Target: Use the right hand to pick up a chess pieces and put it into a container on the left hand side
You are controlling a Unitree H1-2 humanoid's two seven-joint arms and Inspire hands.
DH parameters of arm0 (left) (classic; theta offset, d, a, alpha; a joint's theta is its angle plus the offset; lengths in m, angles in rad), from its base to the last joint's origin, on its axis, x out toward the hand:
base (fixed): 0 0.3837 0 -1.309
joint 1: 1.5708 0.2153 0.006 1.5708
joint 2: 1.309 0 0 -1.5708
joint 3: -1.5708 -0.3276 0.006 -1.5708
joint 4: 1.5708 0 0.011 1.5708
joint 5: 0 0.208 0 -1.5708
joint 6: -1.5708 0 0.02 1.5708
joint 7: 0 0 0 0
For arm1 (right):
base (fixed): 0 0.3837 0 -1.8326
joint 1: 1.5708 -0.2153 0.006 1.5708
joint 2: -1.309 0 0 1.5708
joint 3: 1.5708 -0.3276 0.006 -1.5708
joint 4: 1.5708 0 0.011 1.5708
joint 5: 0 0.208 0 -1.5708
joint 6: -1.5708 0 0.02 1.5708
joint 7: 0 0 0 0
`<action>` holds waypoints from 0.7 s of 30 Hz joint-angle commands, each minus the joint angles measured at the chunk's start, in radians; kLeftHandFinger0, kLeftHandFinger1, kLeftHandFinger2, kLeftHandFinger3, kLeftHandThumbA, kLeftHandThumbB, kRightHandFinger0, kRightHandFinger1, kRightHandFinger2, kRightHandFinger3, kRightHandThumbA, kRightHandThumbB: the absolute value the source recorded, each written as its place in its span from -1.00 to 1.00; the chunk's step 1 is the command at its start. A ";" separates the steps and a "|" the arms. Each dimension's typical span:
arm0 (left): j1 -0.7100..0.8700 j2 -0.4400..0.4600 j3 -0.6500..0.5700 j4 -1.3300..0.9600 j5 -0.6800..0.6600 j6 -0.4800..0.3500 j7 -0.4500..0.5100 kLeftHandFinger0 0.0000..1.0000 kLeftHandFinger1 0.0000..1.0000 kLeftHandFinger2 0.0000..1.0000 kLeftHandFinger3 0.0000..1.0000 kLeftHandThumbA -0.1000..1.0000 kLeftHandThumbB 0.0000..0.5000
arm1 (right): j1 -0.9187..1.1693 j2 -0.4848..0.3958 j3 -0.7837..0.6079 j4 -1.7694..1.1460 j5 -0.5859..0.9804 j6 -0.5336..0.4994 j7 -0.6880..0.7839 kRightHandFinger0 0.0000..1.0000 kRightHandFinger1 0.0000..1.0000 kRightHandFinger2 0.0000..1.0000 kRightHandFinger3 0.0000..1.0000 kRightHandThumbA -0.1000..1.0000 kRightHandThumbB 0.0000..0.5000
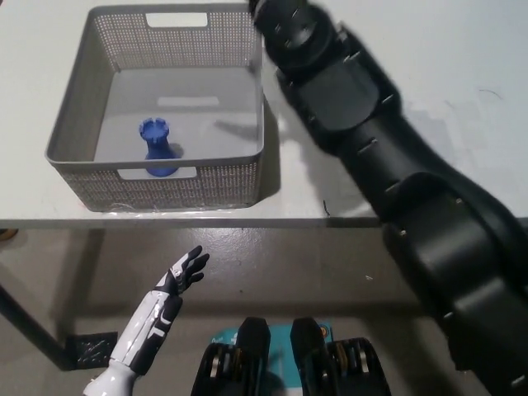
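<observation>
white and black, the left robot hand (183, 272) rests nearest the camera at the lower left, below the front edge of the surface (462, 49), held out over the brownish floor (272, 272) with its dark fingers spread apart and nothing in them. just beyond it runs the pale front edge of the surface, and on that surface, at the left, sits the grey mesh container (78, 99), a rectangular basket with perforated walls and a slot handle cut into its near wall and another into its far wall. inside the container, close to the near wall and a little left of the middle, the blue chess piece (157, 147) stands upright on the basket floor, a rook by its notched top, touching no robot hand. to the right of the container the black right arm (388, 157) crosses the surface on a diagonal, rising from the bottom right to the top of the picture, where its wrist end lies just beside the container's far right corner. the right robot hand itself is cut off by the top edge, so i cannot tell whether it is spread or closed. farther right, a faint grey patch (495, 124) marks the white surface beside the arm.
</observation>
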 commanded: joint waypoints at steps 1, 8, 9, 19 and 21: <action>-0.003 0.020 -0.003 -0.011 0.010 -0.018 -0.009 1.00 1.00 1.00 1.00 1.00 1.00 | 0.028 -0.119 -0.062 -0.483 0.020 0.154 0.068 1.00 1.00 1.00 1.00 1.00 0.84; 0.036 0.020 0.004 -0.011 -0.015 -0.048 -0.008 1.00 1.00 1.00 1.00 1.00 0.90 | 0.303 -0.236 -0.136 -1.068 0.031 0.239 0.108 1.00 1.00 1.00 1.00 1.00 0.77; 0.035 0.021 0.006 -0.007 -0.020 -0.049 -0.008 1.00 1.00 1.00 1.00 1.00 0.87 | 0.352 -0.243 -0.153 -1.139 0.048 0.249 0.111 1.00 1.00 1.00 1.00 1.00 0.81; 0.051 0.015 0.006 0.035 -0.017 -0.079 0.000 1.00 1.00 1.00 1.00 1.00 0.82 | 0.915 -0.282 -0.258 -1.607 0.139 0.062 0.068 1.00 1.00 1.00 1.00 1.00 0.25; 0.052 0.016 0.008 0.040 -0.026 -0.070 -0.002 1.00 1.00 1.00 1.00 1.00 0.88 | 1.048 -0.270 -0.267 -1.637 0.153 0.004 0.049 1.00 1.00 1.00 1.00 1.00 0.34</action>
